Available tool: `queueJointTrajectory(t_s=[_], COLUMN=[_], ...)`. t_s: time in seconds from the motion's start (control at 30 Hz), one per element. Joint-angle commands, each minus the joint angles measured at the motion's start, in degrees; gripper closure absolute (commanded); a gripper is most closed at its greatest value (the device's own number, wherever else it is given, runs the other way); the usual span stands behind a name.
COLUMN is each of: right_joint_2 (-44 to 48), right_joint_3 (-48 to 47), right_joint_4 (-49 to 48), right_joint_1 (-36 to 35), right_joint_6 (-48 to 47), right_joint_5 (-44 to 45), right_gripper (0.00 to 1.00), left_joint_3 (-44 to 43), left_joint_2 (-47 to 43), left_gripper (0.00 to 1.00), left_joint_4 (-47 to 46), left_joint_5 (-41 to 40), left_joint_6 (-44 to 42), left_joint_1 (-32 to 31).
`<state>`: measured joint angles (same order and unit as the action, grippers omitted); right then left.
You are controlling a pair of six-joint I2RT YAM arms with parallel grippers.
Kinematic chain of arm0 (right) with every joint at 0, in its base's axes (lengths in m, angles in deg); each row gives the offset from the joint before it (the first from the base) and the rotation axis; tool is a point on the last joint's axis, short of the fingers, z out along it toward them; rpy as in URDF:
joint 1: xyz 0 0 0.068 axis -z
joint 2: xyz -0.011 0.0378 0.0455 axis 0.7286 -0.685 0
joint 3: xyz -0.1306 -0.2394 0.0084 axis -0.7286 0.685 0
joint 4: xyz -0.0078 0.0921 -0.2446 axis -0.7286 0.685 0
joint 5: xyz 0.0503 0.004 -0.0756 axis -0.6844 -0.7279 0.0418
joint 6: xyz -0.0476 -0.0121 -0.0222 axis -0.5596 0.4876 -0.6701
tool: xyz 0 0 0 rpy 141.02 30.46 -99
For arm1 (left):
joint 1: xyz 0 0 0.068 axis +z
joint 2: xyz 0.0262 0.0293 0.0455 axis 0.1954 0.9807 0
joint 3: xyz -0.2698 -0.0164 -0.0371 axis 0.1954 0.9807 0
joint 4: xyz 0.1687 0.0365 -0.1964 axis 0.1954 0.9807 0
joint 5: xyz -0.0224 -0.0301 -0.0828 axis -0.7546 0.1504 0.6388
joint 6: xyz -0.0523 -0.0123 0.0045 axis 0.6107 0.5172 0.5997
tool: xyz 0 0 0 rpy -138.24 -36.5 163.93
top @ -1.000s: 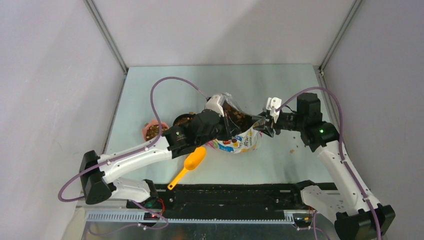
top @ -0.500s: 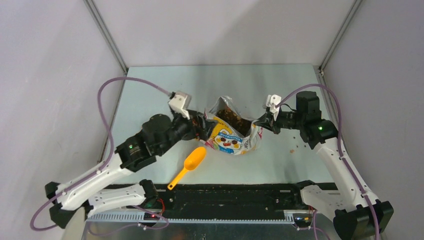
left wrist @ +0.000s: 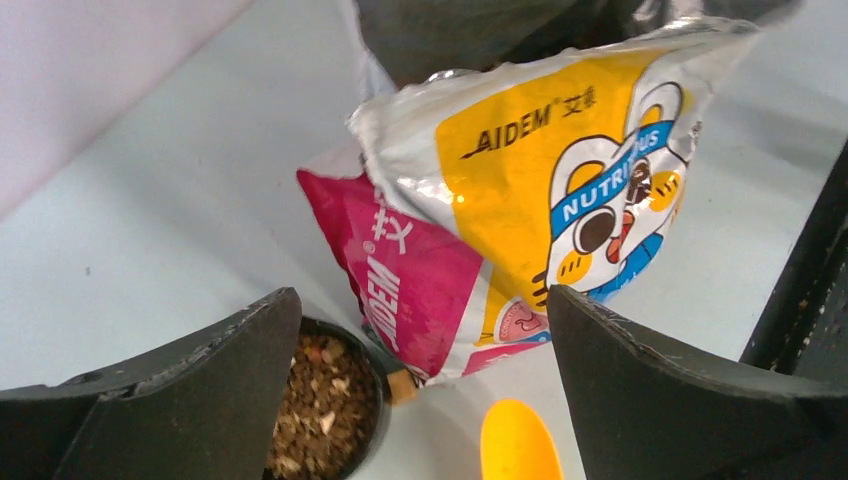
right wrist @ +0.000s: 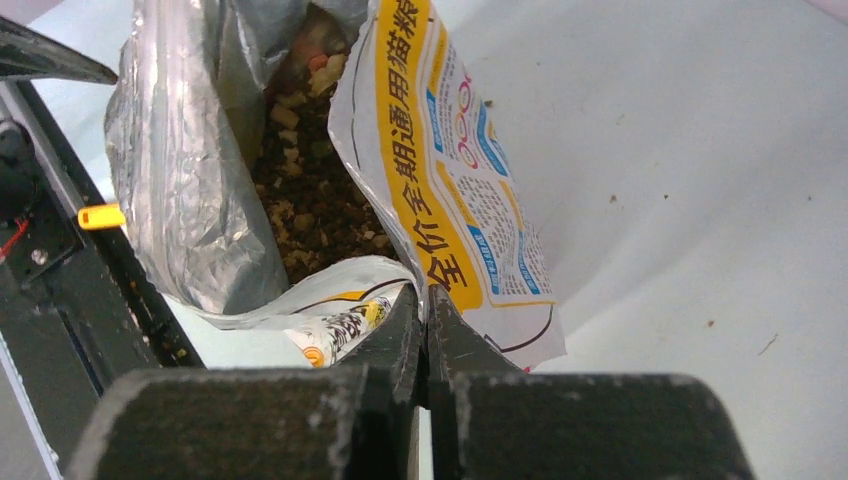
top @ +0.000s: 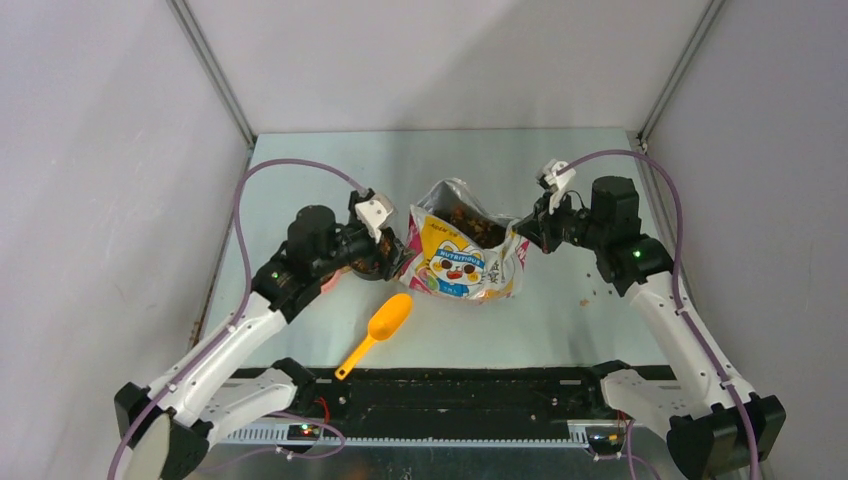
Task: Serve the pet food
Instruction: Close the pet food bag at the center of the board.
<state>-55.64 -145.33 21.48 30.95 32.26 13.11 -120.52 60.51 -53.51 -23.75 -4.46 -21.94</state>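
Top external view shows a printed cat-food bag (top: 462, 262) standing open-mouthed near the middle of the pale table (top: 320, 170), with an arm on either side of it. Brown pet food (top: 472, 223) fills the inside of the bag and shows through its mouth; the right wrist view looks straight down onto these pellets between the silver lining and the printed wall. More pellets lie in a black bowl (left wrist: 376, 388) just beside the pink lower corner of the bag, under the left arm's fingers, as the left wrist view shows. A few stray crumbs (top: 590, 298) are scattered on the table to the right of the bag. The left gripper (top: 398, 255) sits at the left side of the bag with its fingers spread wide apart and nothing between them; in the wrist view the bag's front stands beyond the gap, not touched. The right gripper (top: 522, 236) is pressed together on the right edge of the bag's rim, pinching the foil and holding that side of the mouth up. A yellow scoop (top: 380, 330) lies flat on the table in front of the bag, near it but apart, bowl end toward the bag and handle toward the near edge.
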Motion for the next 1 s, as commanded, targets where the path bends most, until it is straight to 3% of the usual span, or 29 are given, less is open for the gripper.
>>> queueJointTrajectory(t_s=[0.0, 0.13, 0.33, 0.47, 0.77, 0.97], right_joint_2=[0.8, 1.2, 1.9, 1.8, 0.9, 0.9], right_joint_3=[-1.8, -0.3, -0.2, -0.1, -0.1, -0.1], right_joint_4=[-10.1, -11.8, -11.4, -10.8, -10.9, -10.8], right_joint_1=[0.5, 0.4, 0.2, -0.5, -1.4, -1.5], right_joint_6=[6.5, 5.9, 5.5, 5.4, 5.5, 6.4], right_joint_5=[7.4, 7.8, 7.4, 8.3, 12.0, 12.1], right_gripper=[1.00, 1.00, 1.00, 1.00, 1.00, 1.00], left_joint_3=[-5.6, -10.8, -25.2, -32.2, -40.6, -45.4], left_joint_2=[2.9, 9.1, 22.4, 28.8, 36.3, 40.3], left_gripper=[0.01, 0.01, 0.02, 0.05, 0.12, 0.25], left_joint_4=[-3.7, 0.4, 18.8, 25.5, 31.2, 33.9], left_joint_5=[12.0, 17.6, 25.0, 28.0, 37.1, 36.3], left_joint_6=[-11.4, -14.6, -25.6, -28.3, -29.7, -28.6], left_joint_1=[3.7, 7.6, 9.0, 9.0, 8.9, 8.0])
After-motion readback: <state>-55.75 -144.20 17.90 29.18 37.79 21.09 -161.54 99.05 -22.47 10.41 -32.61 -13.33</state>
